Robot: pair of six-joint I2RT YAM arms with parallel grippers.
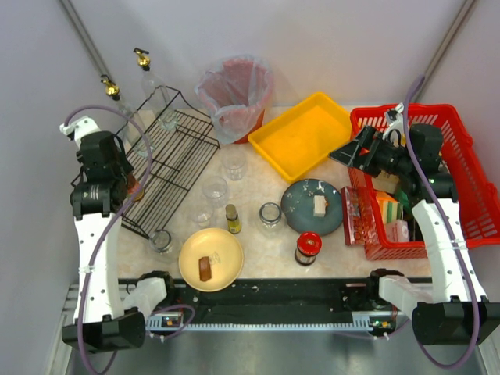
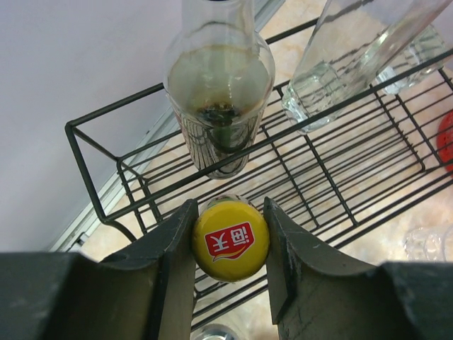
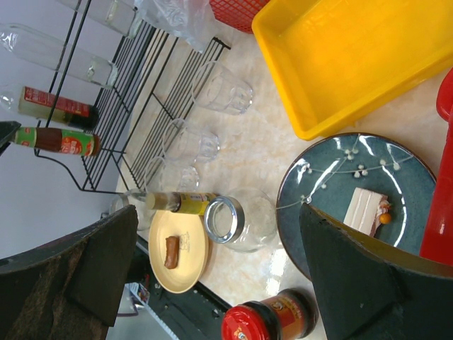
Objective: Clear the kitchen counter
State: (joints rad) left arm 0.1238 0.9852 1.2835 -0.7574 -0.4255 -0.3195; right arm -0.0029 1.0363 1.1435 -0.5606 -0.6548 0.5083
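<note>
The kitchen counter (image 1: 258,250) is pale marble with a black rail at its near edge. My left gripper (image 1: 129,186) is at the left end of the black wire rack (image 1: 172,152). It is shut on the yellow cap (image 2: 231,241) of a brown sauce bottle (image 3: 56,140), with a finger (image 2: 173,248) on each side, over the rack's wires. My right gripper (image 1: 349,152) is open and empty, held above the left edge of the red basket (image 1: 465,183). In the right wrist view it (image 3: 218,212) looks down over a glass jar (image 3: 241,219).
On the counter are a yellow tray (image 1: 308,134), a blue plate (image 1: 301,211) with a cake piece, a red-lidded jar (image 1: 308,248), a yellow plate (image 1: 223,269) with a sausage, a small bottle (image 1: 232,219) and several glasses (image 1: 214,189). A bagged bin (image 1: 234,94) stands at the back. Clear bottles (image 2: 218,85) stand in the rack.
</note>
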